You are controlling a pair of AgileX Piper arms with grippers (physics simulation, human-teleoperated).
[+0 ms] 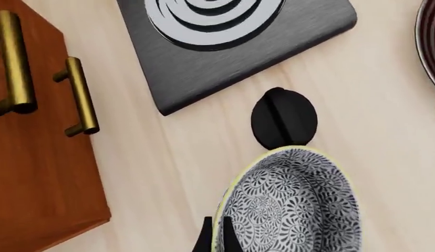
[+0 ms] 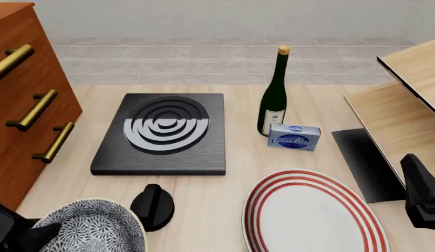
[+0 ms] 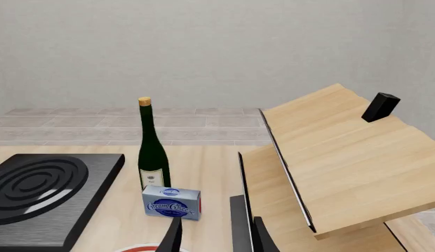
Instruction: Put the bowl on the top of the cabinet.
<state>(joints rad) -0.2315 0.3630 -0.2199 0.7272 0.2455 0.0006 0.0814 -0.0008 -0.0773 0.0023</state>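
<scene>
Bowl sits at the near-left corner of the table, upright, its rim pinched by the left gripper: in the left wrist view one finger is outside the rim and one inside, clamped on the wall. A black knob stands just beside the bowl on its far-right side; contact can't be judged. Cabinet stands along the left edge, with three brass handles facing the table; the bowl is well below its top. Hob lies left of centre, bottle and cream cheese box behind the plate at the near edge. Shelf on the right edge. Right gripper hangs near the right edge, fingers apart, empty.
</scene>
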